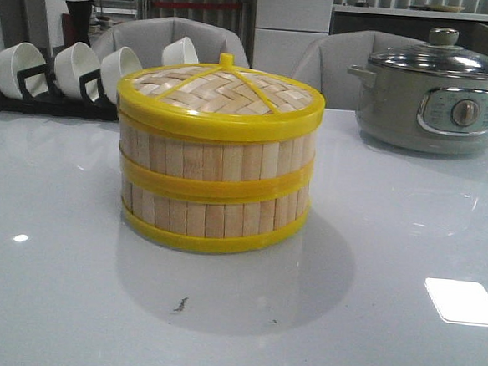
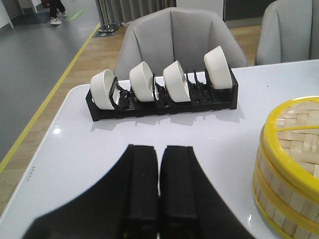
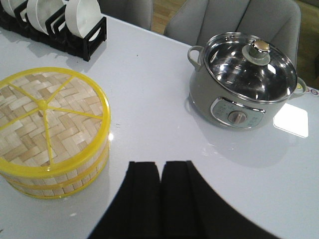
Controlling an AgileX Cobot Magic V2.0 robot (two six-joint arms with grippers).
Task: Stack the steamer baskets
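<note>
The two steamer baskets [image 1: 214, 189] already sit one on top of the other, rims lined up, with the woven bamboo lid [image 1: 221, 93] seated on the upper ring. The stack stands upright at table centre in the front view, with nothing leaning or offset that I can see. A yellow band at mid-height marks where the two rings meet.

Judgement: stacking looks done; nothing seems left except maybe the arms clearing off. No loose basket shows anywhere.

Left gripper [image 2: 159, 191] has its fingers pressed together and empty, hovering over bare table, with the stack's edge at about 4 o'clock from it in the left wrist view. Right gripper [image 3: 160, 199] is likewise clenched on nothing, with the stack at about 10 o'clock from it in the right wrist view. Both are apart from the stack.

Outward: the white glossy table [image 1: 390, 243] carries everything. A black rack with white bowls [image 1: 59, 74] sits at about 10 o'clock from the stack in the front view, well apart. A grey electric pot with glass lid [image 1: 434, 96] sits at about 2 o'clock, also well apart. Grey chairs [image 1: 170, 40] stand behind the table.
</note>
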